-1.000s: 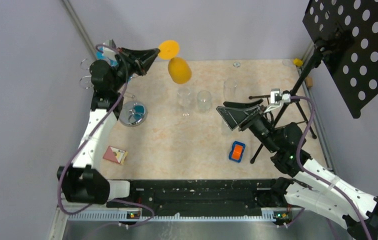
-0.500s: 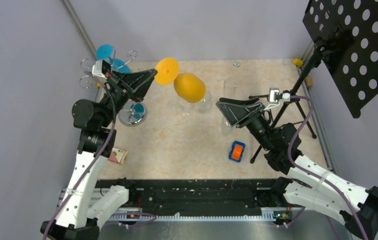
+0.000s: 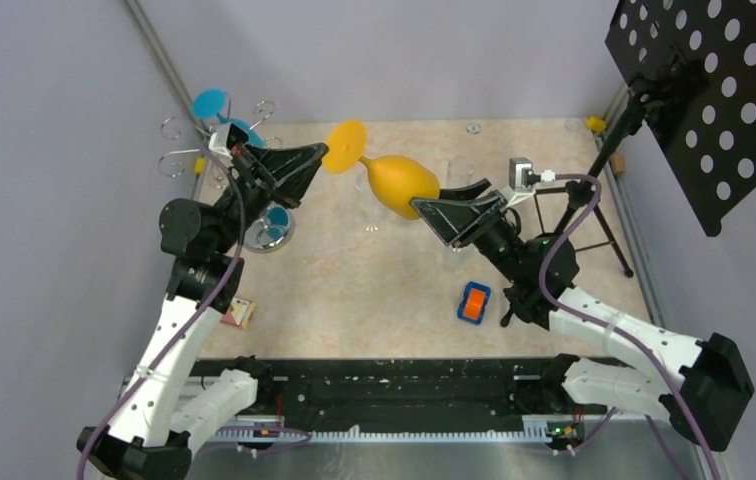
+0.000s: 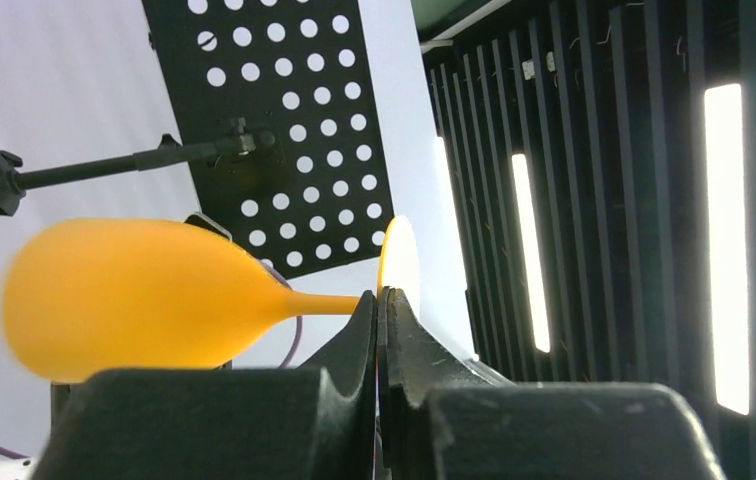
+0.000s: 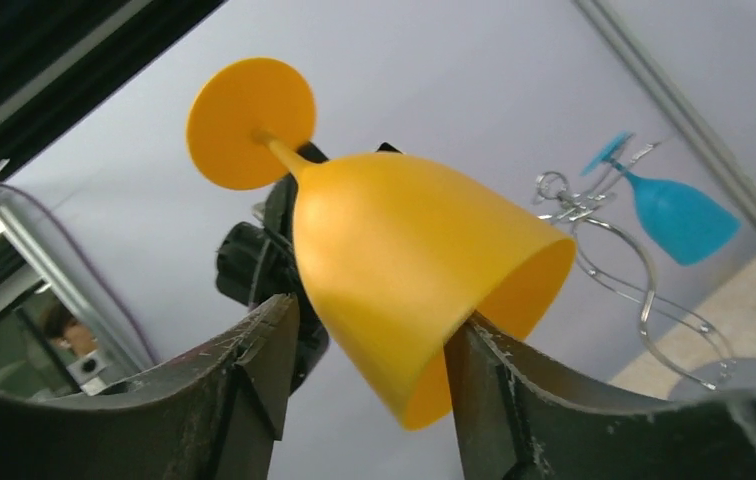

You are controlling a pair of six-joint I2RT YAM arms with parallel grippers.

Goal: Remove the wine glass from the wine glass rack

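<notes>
The left pincer point(image 3: 314, 157) is clenching the edge of the orange wine glass's foot. In the left wrist view the fingers point(image 4: 349, 340) are pressing together on the edge of the foot with no gap showing. The glass is lying sideways in the air, foot toward the left arm and open mouth toward the right arm, off the wine glass rack point(image 3: 252, 238) and well above the desk point(image 3: 354, 290). Gripping by the foot's edge is leaving the whole bowl free, probably so the other arm can take it — reads as a handover.

The right pincer point(image 3: 444, 203) is spread wide, with one jaw outside the bowl and the other at its open mouth. In the right wrist view one finger point(image 5: 494, 370) looks like it is touching the rim, while a sliver of gap is showing at the other, so it is bracketing the bowl's wall and not clamping it.

Room for moving: a blue glass point(image 5: 669, 215) is hanging on the rack just behind the left arm, so swinging back that way is risky. A clear glass point(image 3: 461, 168) is standing on the desk near the bowl, so a straight drop is tight. The black tripod stand point(image 3: 594, 200) and its perforated panel point(image 3: 714, 90) are crowding the right side behind the right arm. The middle and near part of the desk is offering the most open space — only a small orange toy point(image 3: 473, 302) is sitting there.
</notes>
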